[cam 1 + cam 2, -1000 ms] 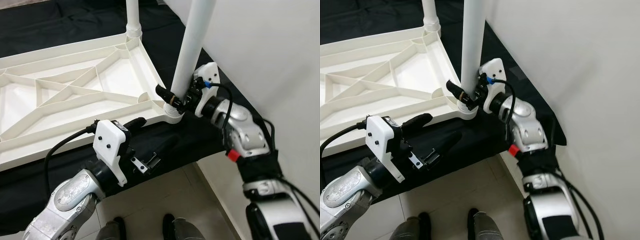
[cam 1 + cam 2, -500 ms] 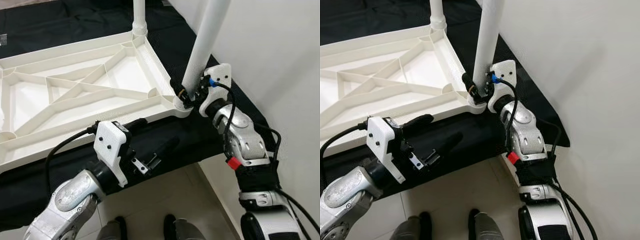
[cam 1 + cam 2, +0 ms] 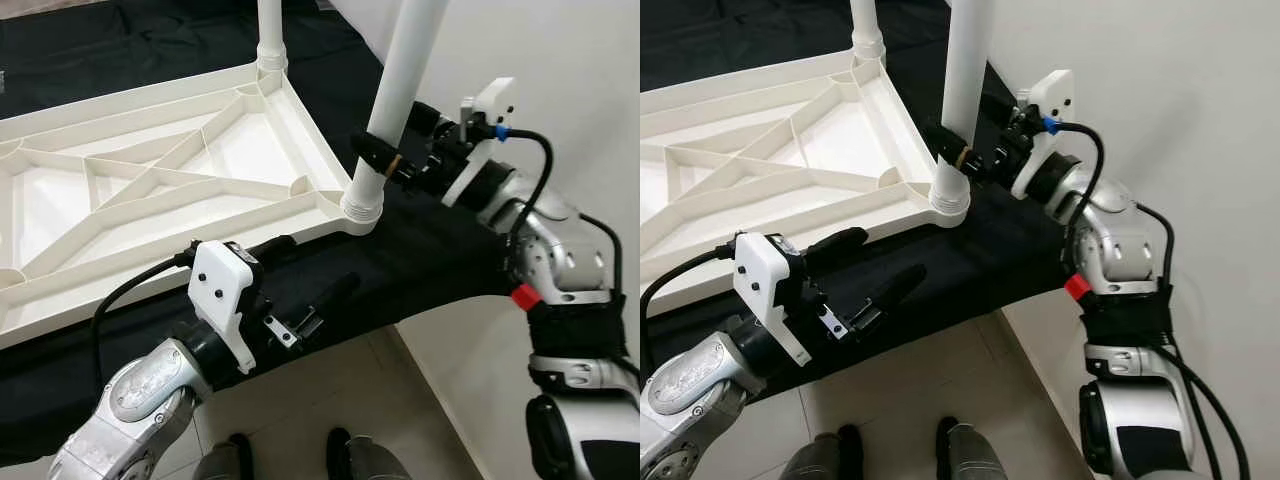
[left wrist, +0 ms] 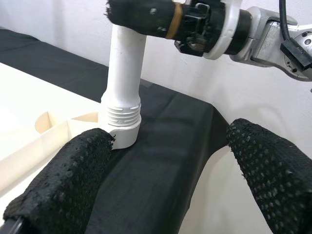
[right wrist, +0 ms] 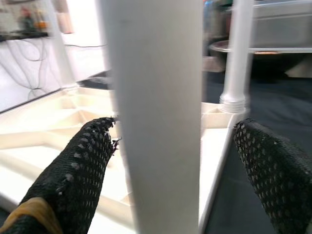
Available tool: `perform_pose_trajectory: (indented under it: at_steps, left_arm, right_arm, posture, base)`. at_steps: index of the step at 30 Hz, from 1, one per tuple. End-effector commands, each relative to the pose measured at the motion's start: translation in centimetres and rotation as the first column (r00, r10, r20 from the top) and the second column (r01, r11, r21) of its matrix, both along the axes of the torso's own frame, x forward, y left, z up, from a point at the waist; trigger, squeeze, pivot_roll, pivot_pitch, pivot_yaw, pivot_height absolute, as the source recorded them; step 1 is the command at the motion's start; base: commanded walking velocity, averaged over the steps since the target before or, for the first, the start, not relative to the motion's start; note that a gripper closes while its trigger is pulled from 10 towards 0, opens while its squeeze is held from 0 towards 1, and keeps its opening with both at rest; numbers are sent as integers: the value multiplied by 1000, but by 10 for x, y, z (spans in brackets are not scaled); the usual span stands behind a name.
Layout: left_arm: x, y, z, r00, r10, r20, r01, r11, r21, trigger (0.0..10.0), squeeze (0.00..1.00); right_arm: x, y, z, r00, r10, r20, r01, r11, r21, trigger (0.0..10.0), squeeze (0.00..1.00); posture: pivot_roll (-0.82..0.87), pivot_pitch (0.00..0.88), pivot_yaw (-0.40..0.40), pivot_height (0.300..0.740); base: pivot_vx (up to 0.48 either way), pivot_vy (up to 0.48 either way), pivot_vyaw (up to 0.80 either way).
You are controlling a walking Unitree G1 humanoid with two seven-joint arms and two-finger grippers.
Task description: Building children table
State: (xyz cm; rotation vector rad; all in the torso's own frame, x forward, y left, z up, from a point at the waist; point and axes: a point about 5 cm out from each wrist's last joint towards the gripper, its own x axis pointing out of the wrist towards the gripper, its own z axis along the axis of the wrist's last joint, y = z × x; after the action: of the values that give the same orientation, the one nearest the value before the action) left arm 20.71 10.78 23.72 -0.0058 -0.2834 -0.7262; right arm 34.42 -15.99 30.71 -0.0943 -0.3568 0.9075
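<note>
Standing in its corner socket, the near white plastic tube leg (image 3: pixel 398 95) rises from the upturned white ribbed plastic tabletop (image 3: pixel 150 190), which lies underside-up on a black cloth-covered surface (image 3: pixel 440 255); that way up, the sockets face the robot so legs can be pushed or screwed in from above. In the left eye view this corner sits at about 2 o'clock from the middle, with a second white leg (image 3: pixel 270 35) already upright at the 12 o'clock corner. The right gripper (image 3: pixel 385 160) reaches in from 3 o'clock, its black fingers (image 5: pixel 73 170) spread to either side of the tube just above the threaded collar (image 4: pixel 120 116); the right wrist view shows a gap on one side, so this reads as a loose bracket for steadying or re-gripping, not a firm clamp. The left gripper (image 3: pixel 310 290) hovers at 6 o'clock by the tabletop's front edge, fingers apart and holding nothing, probably ready to brace the top while the leg is seated.
</note>
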Motion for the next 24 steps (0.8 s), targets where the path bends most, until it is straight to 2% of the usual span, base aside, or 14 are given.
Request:
perform_pose_trajectory:
  at_steps: [1,5,7,12,16,19,24]
  left_arm:
    - [-2,-2,-1,1000,-24,-5,24,1000,-6,10000,0]
    - [-2,-3,-1,999,-34,-2,34,999,7,10000,0]
    - [-3,-5,3,999,-39,10,39,999,0,10000,0]
    - [-5,-6,6,999,-40,20,40,999,-5,10000,0]
    - [-6,-5,7,999,-36,23,37,999,-3,10000,0]
    - [-8,-5,7,999,-29,26,29,1000,-1,10000,0]
    - [-8,-5,8,999,-27,29,27,1000,0,10000,0]
  right_arm:
    - [-2,3,7,996,82,24,-81,996,-27,10000,0]
    - [4,4,15,986,167,24,-166,985,-54,10000,0]
    - [13,3,23,972,236,6,-235,969,-72,10000,0]
    - [21,-1,29,954,299,-25,-300,949,-100,10000,0]
    - [21,-2,30,938,345,-45,-348,928,-131,10000,0]
    - [19,-5,35,905,417,-83,-425,889,-171,10000,0]
    - [20,-9,37,898,431,-91,-441,880,-177,10000,0]
  posture:
    - [52,282,-78,740]
    - [58,279,-81,740]
    - [70,280,-87,740]
    - [78,283,-92,740]
    - [82,284,-97,740]
    - [86,291,-104,740]
    - [83,292,-106,740]
  base:
    - [0,0,0]
    - [0,0,0]
    - [0,0,0]
    - [0,0,0]
    - [0,0,0]
    - [0,0,0]
    - [0,0,0]
